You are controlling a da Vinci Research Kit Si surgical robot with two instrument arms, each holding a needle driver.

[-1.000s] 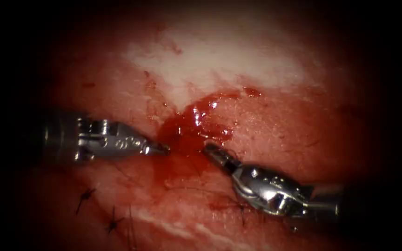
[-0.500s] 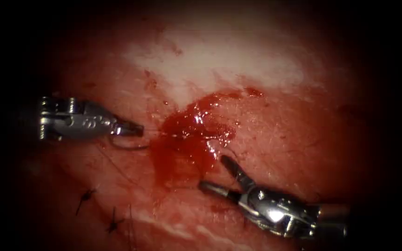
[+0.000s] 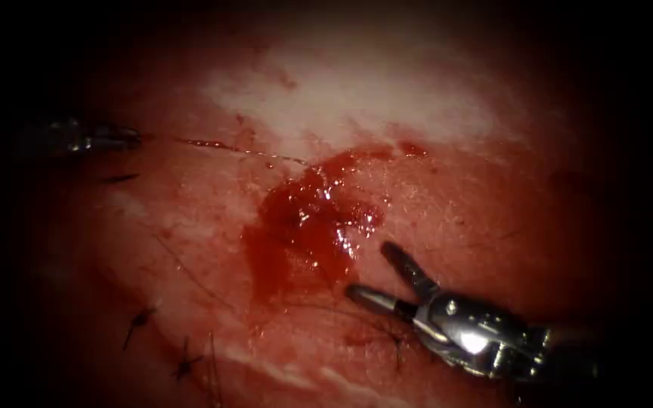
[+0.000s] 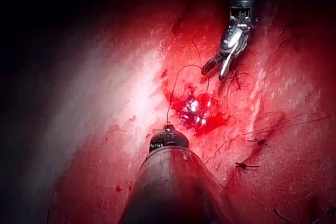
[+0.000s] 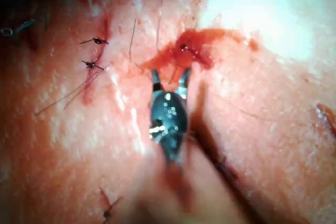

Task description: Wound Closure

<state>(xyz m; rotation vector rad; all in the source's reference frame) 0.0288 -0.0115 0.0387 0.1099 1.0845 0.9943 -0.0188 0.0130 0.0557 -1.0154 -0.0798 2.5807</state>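
Observation:
The tissue has a pool of red fluid over its cut. My left tool is far out on the left of the cut, jaws shut. A dark sliver just below it looks like the needle, clear of the tissue; where along its curve it is held I cannot tell. Thread runs in a slack arc from those jaws to the top of the cut. My right tool hovers just right of the cut, jaws open and holding nothing. The right wrist view also shows it open at the fluid's edge.
Two earlier dark knotted stitches lie at the lower left, with loose thread ends near them. A pale patch of tissue lies beyond the cut. In the left wrist view the right tool is past the red fluid.
My left tool drew the needle out at the cut's left edge and moved far left and up, pulling thread along. The right tool's jaws opened and it backed off down and right.

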